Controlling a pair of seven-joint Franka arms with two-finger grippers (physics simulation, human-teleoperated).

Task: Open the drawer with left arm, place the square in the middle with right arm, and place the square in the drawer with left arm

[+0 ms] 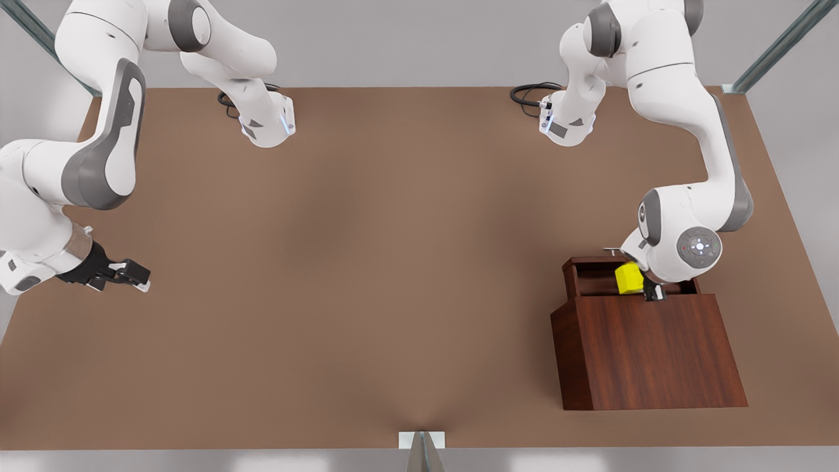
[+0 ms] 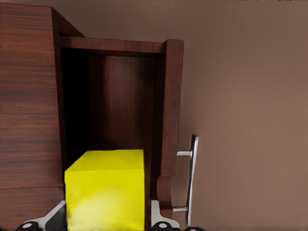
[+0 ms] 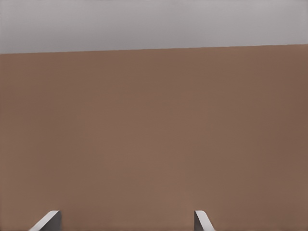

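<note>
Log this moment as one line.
left tool: holds square over open drawer | right tool: open, waiting

Yellow square (image 1: 628,278) upright over pulled-out drawer (image 1: 593,278), clamped by left claw (image 1: 645,288); silver handle outward.

Grey metal frame struts (image 1: 780,47), black cables (image 1: 527,95).

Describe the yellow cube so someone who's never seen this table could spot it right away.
Find the dark wooden cabinet at the front view's right. Its drawer is pulled open, and the left gripper holds the yellow cube over it. It is the only bright thing there.
</note>
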